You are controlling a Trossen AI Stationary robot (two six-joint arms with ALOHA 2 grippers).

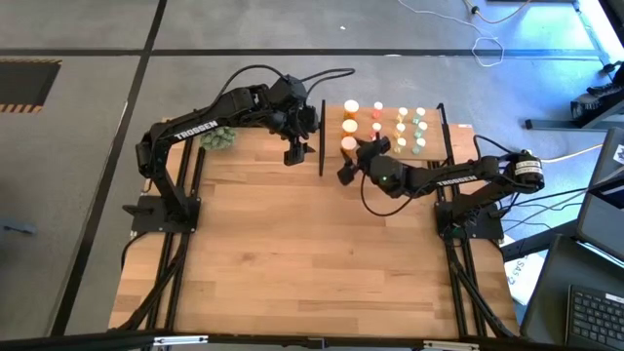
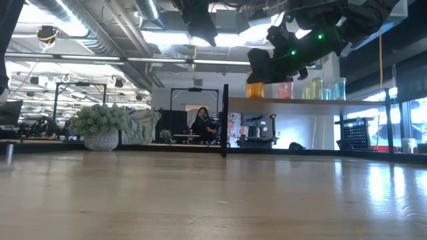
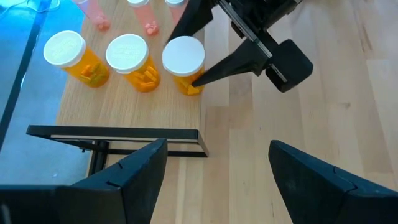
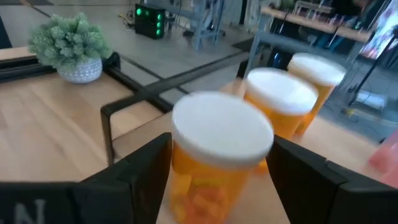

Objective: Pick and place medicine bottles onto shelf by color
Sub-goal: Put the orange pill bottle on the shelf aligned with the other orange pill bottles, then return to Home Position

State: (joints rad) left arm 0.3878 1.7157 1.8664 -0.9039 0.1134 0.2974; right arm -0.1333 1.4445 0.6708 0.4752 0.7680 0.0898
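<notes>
Right gripper (image 4: 217,180) at the near-left corner of the shelf (image 1: 390,148), fingers spread apart on either side of the nearest orange bottle (image 4: 217,155). From the right wrist view the bottle sits between the fingers; contact not clear, so not counted as held. Left gripper (image 3: 217,168) hovering just off the shelf's left post, fingers apart, empty, looking across at the orange row.

Step in hand, by judgement: either letting go of this orange bottle after placing it or about to grip it; cannot tell which. To do well either way: keep fingers level and centred on the body below the cap, move straight along the approach line, avoid nudging the second orange bottle (image 4: 280,106) standing just beside. Bottles packed close, easy to topple a neighbour. Black post close by, so watch the wrist.

Orientation: nearest orange bottle upright on the shelf, long axis vertical, white cap up. Other two orange bottles same, in one row along the shelf's left edge. Pink-red bottles (image 1: 376,119) in the next column, pale and green ones (image 1: 417,132) further right, all upright, sorted by colour. Counter (image 1: 312,253) in front. Plant (image 1: 220,138) at the counter's far left.
</notes>
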